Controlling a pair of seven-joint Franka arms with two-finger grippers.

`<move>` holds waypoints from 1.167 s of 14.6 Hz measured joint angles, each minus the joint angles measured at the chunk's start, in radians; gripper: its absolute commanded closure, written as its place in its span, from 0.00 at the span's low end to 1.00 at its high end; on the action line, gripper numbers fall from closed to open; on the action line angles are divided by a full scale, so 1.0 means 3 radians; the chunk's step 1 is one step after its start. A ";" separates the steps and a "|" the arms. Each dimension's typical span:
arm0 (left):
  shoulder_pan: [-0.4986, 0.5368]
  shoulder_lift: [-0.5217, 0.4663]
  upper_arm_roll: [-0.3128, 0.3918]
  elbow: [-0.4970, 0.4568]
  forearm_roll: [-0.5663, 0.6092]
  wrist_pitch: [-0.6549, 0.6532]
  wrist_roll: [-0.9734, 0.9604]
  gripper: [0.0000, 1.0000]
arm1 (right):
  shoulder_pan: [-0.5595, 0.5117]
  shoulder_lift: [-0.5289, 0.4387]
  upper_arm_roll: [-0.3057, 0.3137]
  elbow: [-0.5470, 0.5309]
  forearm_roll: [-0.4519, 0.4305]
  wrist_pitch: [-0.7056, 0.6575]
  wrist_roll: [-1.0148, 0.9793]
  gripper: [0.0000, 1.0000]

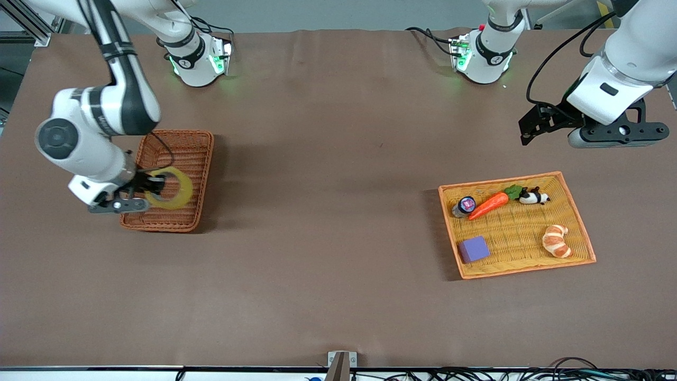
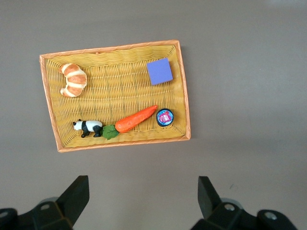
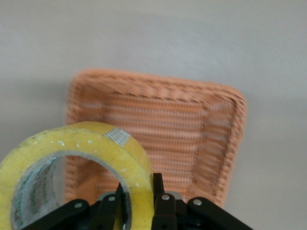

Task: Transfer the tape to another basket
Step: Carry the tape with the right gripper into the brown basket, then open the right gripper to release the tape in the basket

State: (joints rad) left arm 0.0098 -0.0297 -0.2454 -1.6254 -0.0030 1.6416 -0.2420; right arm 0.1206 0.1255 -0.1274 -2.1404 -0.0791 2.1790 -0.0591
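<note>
The tape (image 1: pixel 170 188) hangs clamped by its wall in my right claw (image 1: pixel 151 186), one finger inside the ring and one outside, over the reddish-brown wicker basket (image 1: pixel 197 159) directly beneath me. My left claw (image 2: pixel 142 195) waits with fingers spread apart over bare worktop (image 1: pixel 338 254), just beside the yellow tray (image 2: pixel 114 95).

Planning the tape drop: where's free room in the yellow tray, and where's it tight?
The right gripper holds the tape over the basket; the left gripper waits, open. Free: the yellow tray's middle, between purple block and croissant. Crowded: the edge toward the robots, with jar, carrot and panda.
</note>
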 measured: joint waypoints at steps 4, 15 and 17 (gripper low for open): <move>-0.0001 -0.0001 0.0054 0.0000 0.0000 0.0005 0.0006 0.00 | -0.0262 -0.0044 0.0006 -0.0616 -0.0002 0.0739 -0.0283 0.99; -0.0277 -0.0007 0.0456 -0.0002 0.0000 0.0001 0.0214 0.00 | -0.0352 -0.0012 0.0029 -0.1295 -0.0009 0.1623 -0.0316 0.66; -0.0277 -0.0007 0.0460 -0.0004 0.0000 0.0001 0.0214 0.00 | -0.0352 0.0045 0.0032 -0.1320 -0.0009 0.1696 -0.0316 0.37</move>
State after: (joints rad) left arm -0.0734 -0.0319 -0.1074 -1.6266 -0.0030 1.6418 -0.1776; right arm 0.0151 0.1388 -0.1179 -2.5364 -0.0819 2.6878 -0.1540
